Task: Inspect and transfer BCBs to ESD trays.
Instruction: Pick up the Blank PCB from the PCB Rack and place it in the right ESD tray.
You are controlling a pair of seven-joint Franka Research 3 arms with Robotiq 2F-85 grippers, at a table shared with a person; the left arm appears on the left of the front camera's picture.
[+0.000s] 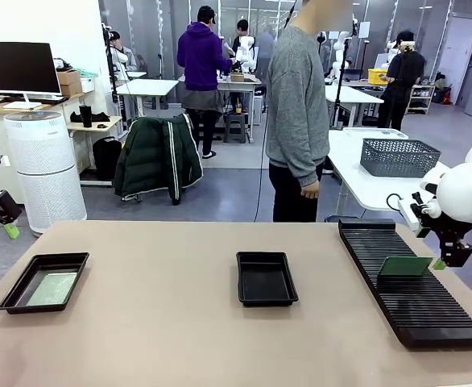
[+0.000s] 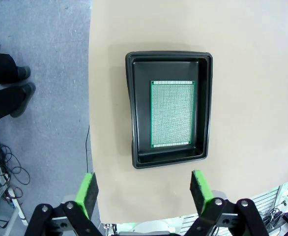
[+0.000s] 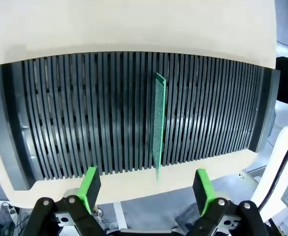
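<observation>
Left gripper: the left gripper was seen with its jaws spread wide and nothing held between the green pads; in the front view it was placed off the table's 9 o'clock edge.
Left ESD tray: the left ESD tray was seen at 12 o'clock from the left gripper, well apart from the pads; on the table it was set toward 8 o'clock.
Flat BCB: the flat BCB was laid level on the floor of the left ESD tray, nearer the wall at 3 o'clock in the wrist view; it was also seen from the front.
Right gripper: the right gripper was seen fully parted, with nothing gripped; it was held beside the rack at the table's 3 o'clock side.
Upright BCB: the upright BCB was stood on edge in a slot at 12 o'clock from the right gripper, between the pad lines and clear of both; from the front it was seen just beside that gripper.
Slotted rack: the slotted rack was laid along the table's right side, from 2 to 4 o'clock.
Middle ESD tray: the middle ESD tray was set near the table's centre, well apart from both grippers.
Person: a person was stood at 12 o'clock, beyond the far edge.
Mesh basket: a mesh basket was seen on another table toward 1 o'clock.
</observation>
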